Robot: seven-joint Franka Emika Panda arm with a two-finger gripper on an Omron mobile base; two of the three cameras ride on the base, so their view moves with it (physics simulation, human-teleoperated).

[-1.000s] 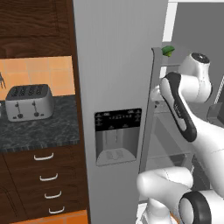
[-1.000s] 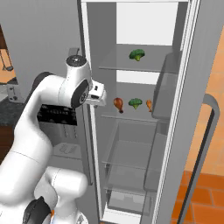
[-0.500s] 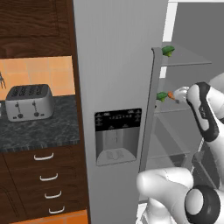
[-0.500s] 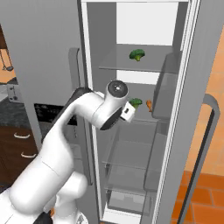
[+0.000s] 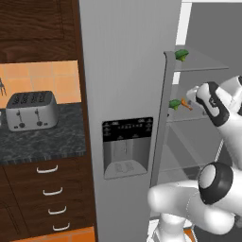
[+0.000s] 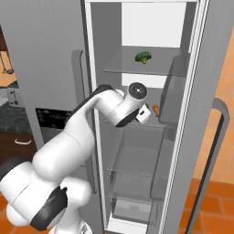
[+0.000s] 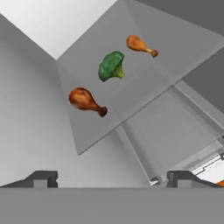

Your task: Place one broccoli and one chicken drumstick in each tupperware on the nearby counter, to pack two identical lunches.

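Inside the open refrigerator, the arm reaches toward a glass shelf at mid-height, and the pincer stands wide open with nothing between its jaws, well short of the food. In the hand view, that shelf carries three pieces in a row: a chicken drumstick nearest the pincer, a broccoli just beyond it, and a second chicken drumstick farthest off; they lie near one another without touching. From the right base view, another broccoli sits alone on the upper shelf, and it shows again at the shelf edge in the left base view. Far to the left, the dark marbled countertop holds a silver toaster above brown drawers with curved handles.
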